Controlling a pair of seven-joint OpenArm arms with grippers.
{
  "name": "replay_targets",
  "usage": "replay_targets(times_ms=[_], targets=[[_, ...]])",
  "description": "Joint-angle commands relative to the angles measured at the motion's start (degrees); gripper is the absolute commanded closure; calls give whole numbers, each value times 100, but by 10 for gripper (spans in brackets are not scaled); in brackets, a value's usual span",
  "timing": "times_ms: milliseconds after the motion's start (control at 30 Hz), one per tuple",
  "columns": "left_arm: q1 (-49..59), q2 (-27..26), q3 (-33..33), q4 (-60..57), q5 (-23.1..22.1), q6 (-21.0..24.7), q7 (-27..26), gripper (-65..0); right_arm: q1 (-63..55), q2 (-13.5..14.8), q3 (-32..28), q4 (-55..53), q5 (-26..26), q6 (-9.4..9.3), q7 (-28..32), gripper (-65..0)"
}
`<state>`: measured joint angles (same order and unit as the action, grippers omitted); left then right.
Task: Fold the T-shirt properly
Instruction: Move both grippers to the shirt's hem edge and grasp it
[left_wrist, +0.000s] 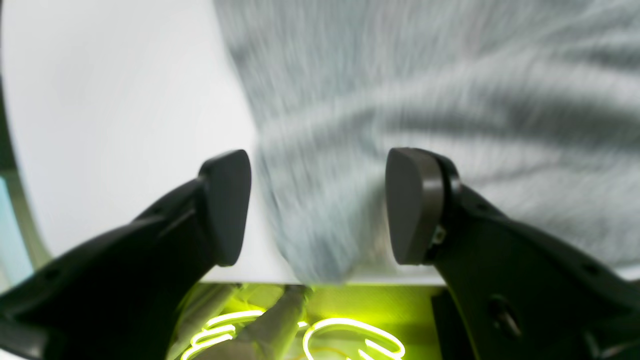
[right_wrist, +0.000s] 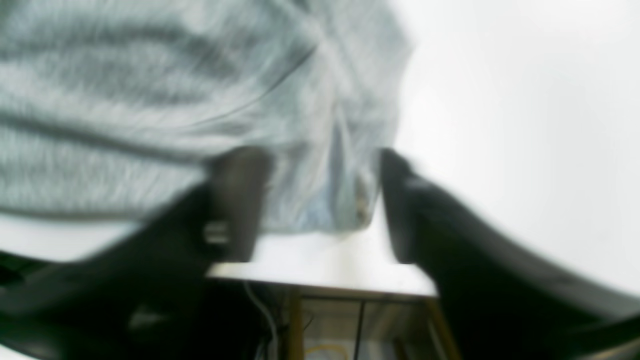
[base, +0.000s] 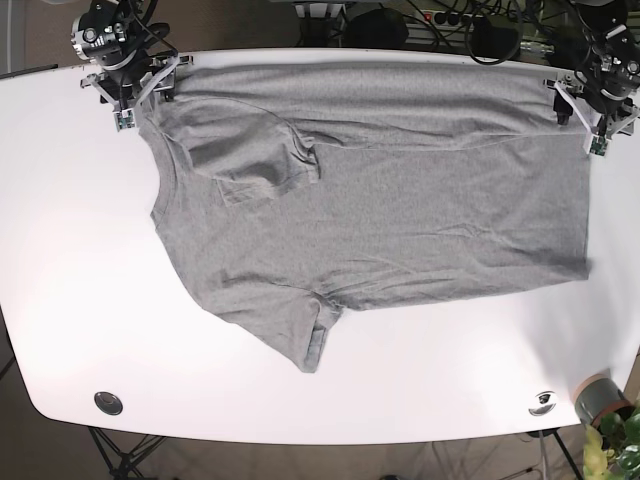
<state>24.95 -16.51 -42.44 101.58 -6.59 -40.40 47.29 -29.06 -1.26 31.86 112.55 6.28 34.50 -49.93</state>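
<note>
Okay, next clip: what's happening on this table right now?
A two-armed robot is working on a heather-grey short-sleeved T-shirt spread across a white table. Both grippers are at the far edge, one at each far corner of the cloth: the left gripper at the base view's right, the right gripper at its left. Each wrist view shows open jaws straddling a bunched corner of fabric, the right pair letting go of it. One sleeve is folded in over the body; the other lies flat toward the near edge.
</note>
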Motion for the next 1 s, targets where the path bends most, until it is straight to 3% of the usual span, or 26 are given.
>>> replay_targets(times_ms=[0, 67, 433, 667, 967], targets=[[-196, -103, -33, 299, -5, 40, 208, -390, 9, 60, 19, 213, 62, 18, 83, -444], [-407, -103, -33, 361, -5, 40, 295, -390, 167, 69, 1, 222, 62, 18, 83, -472], [-1910, -59, -16, 220, 48, 40, 269, -388, 1354, 297, -25, 63, 18, 9, 31, -474], [-3097, -138, -7, -993, 74, 40, 234, -386, 2145, 702, -509, -262, 18, -35, -233, -472], [-3783, -296, 327, -2373, 813, 40, -1050, -385, 3534, 772, -825, -1510, 9, -44, -233, -472]])
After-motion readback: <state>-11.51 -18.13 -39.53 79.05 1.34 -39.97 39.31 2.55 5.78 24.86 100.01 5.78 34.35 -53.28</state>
